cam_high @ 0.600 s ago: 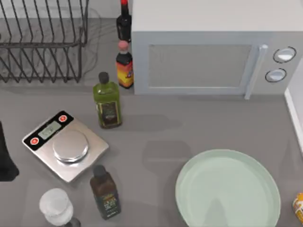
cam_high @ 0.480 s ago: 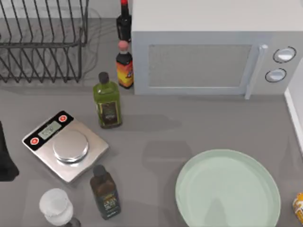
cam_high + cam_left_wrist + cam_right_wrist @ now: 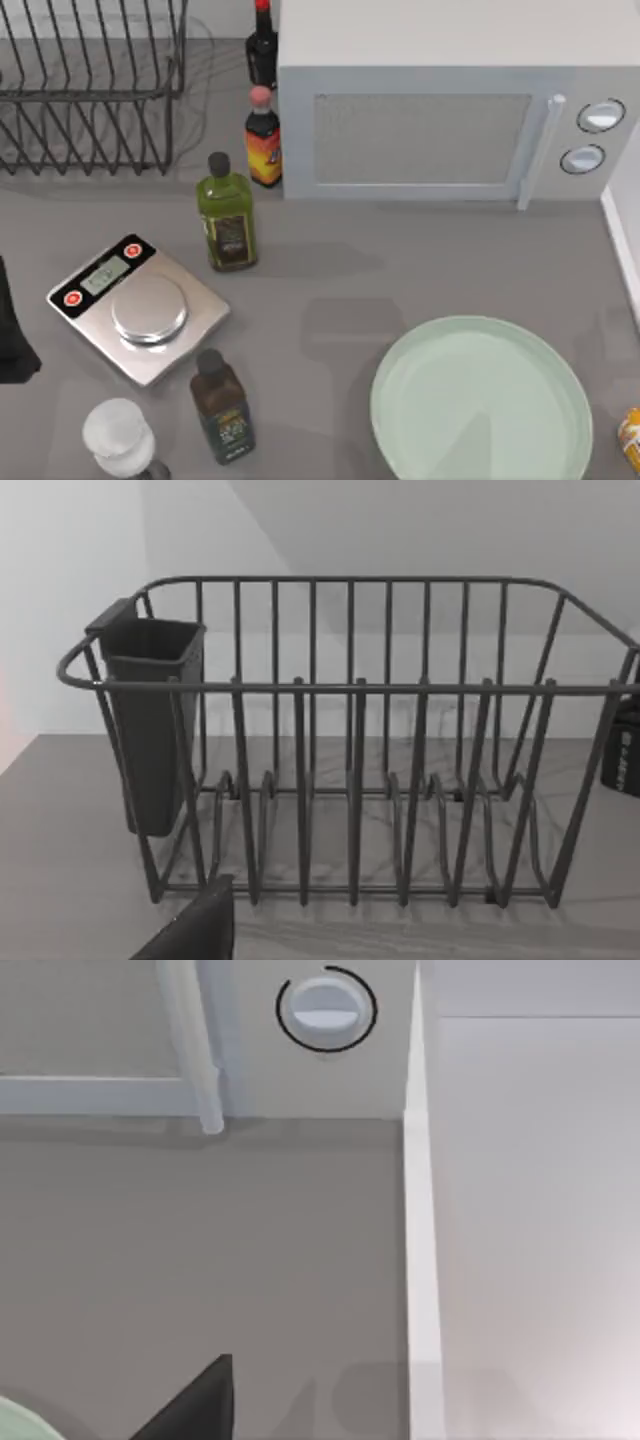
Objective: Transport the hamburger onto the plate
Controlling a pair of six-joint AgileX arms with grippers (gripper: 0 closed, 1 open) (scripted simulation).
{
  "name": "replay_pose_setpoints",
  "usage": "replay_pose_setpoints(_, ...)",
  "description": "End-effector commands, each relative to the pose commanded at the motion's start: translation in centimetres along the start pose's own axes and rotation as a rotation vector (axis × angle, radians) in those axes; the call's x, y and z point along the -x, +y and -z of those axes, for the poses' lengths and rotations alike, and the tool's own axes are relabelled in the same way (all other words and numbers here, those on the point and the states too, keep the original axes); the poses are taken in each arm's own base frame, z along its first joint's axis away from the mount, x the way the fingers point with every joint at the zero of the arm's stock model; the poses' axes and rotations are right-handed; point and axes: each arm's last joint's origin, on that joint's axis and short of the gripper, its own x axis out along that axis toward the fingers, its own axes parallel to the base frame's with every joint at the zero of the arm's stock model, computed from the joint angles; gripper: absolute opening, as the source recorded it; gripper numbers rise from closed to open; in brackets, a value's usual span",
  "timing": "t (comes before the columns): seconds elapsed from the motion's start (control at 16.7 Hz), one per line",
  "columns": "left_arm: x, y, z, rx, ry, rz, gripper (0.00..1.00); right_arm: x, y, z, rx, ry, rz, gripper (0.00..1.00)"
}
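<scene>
- The hamburger (image 3: 631,438) lies at the right edge of the top view, just beside the plate's right rim and apart from it; the picture border cuts it off, so only an orange-yellow sliver shows.
- The plate (image 3: 481,400) sits on the table (image 3: 400,270) at lower right; its near rim is cut off by the bottom border. A pale green corner of it (image 3: 20,1422) appears in the right wrist view.
- Left arm (image 3: 12,335): a dark part shows at the left edge of the top view, left of the scale (image 3: 138,308). Finger state: cannot tell.
- A dark wedge (image 3: 195,928) shows in the left wrist view, in front of the dish rack (image 3: 350,740); it is too cropped to identify.
- Right gripper: a similar dark wedge (image 3: 195,1405) shows in the right wrist view; finger state cannot be determined.
- The microwave (image 3: 450,110) is cut off at the top; its lower knob (image 3: 326,1008) and door handle (image 3: 195,1045) appear in the right wrist view.
- The glass (image 3: 118,435) at bottom left is partly cropped.
</scene>
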Motion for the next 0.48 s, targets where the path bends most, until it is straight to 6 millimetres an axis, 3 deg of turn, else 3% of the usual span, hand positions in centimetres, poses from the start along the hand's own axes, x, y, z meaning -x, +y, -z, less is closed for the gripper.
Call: replay_pose_setpoints(0.48,0.0,0.0,0.0,0.0,0.0,0.0,1.0,-4.5,2.1,-1.9,0.035,0.798,-0.017,1.0)
